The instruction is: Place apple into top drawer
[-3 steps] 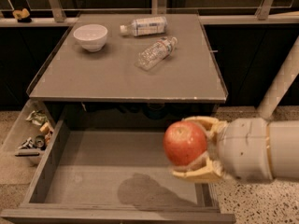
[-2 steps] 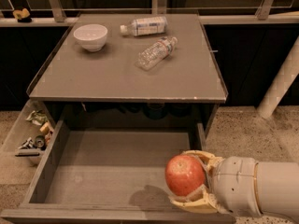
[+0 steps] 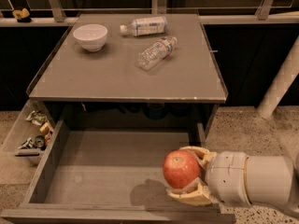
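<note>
An office or lab test corner, by the look: plain grey desk (image 3: 117,78) on speckled terrazzo floor (image 3: 243,125), metal-posted glass railing (image 3: 54,3) behind, a side bin (image 3: 14,135) of snack wrappers (break-room clutter). The robot's end effector (image 3: 185,173) clasps the apple (image 3: 180,168) above the open top drawer (image 3: 107,167), at its front right.

Dim warm light frm above; jaws w/ apple (image 3: 181,168) over drawer (image 3: 112,162) front-R cast shadow (image 3: 148,194).
</note>
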Robot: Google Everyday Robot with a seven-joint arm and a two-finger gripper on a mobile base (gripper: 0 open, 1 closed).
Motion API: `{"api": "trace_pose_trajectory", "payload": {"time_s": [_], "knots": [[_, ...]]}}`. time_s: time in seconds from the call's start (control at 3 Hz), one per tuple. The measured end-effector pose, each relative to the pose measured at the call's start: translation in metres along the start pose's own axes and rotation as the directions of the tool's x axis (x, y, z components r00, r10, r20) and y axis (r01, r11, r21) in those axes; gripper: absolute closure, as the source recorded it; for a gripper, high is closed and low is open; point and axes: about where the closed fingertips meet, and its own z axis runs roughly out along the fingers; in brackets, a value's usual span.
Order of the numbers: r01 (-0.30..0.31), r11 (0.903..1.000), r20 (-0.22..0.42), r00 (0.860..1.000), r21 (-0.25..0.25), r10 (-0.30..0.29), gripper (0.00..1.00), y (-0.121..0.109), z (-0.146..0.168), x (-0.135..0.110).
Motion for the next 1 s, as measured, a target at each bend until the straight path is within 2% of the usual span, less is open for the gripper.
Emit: {"api": "trace_pose_trajectory", "payload": {"time_s": [0.33,0.67,1.0], "knots": [[0.021,0.9993,0.041,0.999,0.031,-0.022,1.0,-0.049,0.051,0.036],[0.021,0.9993,0.041,0.999,0.031,-0.022,1.0,-0.049,0.051,0.036],[-0.007,0.9998,0.03,1.0,0.019,0.007,1.0,-0.034,0.074,0.065]]}}
